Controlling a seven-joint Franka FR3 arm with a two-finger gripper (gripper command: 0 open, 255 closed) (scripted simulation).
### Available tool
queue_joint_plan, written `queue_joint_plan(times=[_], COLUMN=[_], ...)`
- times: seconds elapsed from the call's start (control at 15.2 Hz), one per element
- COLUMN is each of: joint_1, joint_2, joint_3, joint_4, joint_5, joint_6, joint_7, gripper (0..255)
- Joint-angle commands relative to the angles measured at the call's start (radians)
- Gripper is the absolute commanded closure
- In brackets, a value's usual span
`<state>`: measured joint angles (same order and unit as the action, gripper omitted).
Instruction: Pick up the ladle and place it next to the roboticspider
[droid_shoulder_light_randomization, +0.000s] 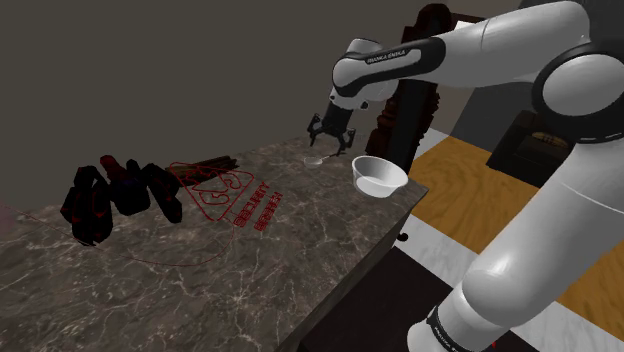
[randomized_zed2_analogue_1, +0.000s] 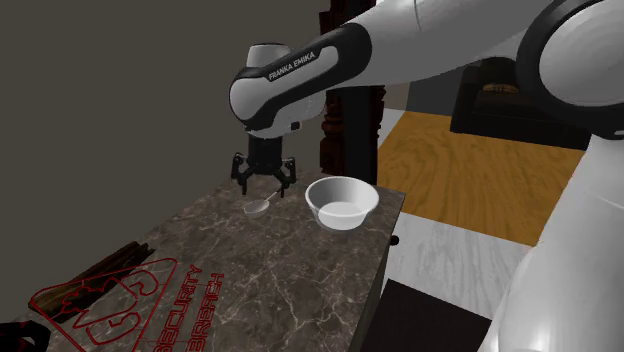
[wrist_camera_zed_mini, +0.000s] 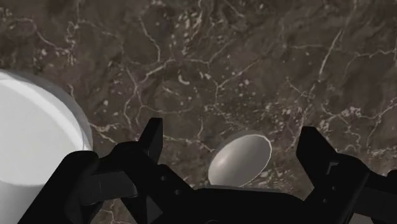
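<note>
The ladle (wrist_camera_zed_mini: 240, 159) is small and pale grey, and it lies on the dark marble counter (droid_shoulder_light_randomization: 260, 270). Its cup shows between my two fingers (wrist_camera_zed_mini: 151, 137), which stand wide apart and do not touch it. My black gripper (droid_shoulder_light_randomization: 330, 142) hangs open just above the ladle (droid_shoulder_light_randomization: 318, 160) near the counter's far end. In the second exterior view the gripper (randomized_zed2_analogue_1: 262, 188) hovers over the ladle (randomized_zed2_analogue_1: 258, 208). The robotic spider (droid_shoulder_light_randomization: 115, 195), black with dark red parts, sits far off toward the shoulder view's left.
A white bowl (droid_shoulder_light_randomization: 378, 176) stands close beside the ladle, near the counter's edge (randomized_zed2_analogue_1: 342, 203). A red wireframe sign (droid_shoulder_light_randomization: 225, 195) lies between ladle and spider. Dark wooden furniture (droid_shoulder_light_randomization: 410, 90) rises behind the counter's end. Wood flooring (randomized_zed2_analogue_1: 480, 170) lies beyond.
</note>
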<state>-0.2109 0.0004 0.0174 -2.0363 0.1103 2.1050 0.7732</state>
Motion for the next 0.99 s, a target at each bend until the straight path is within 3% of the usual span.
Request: queue_joint_plan(times=[0.0, 0.79, 0.92], joint_1=[-0.012, -0.085, -0.084], joint_2=[0.061, 0.392, 0.406], joint_3=[-0.012, -0.11, -0.108], joint_4=[0.045, 0.34, 0.333], joint_5=[-0.003, 0.019, 0.022], joint_6=[0.02, 0.074, 0.095], joint_7=[0.051, 0.303, 0.301], gripper=[0, 0, 0])
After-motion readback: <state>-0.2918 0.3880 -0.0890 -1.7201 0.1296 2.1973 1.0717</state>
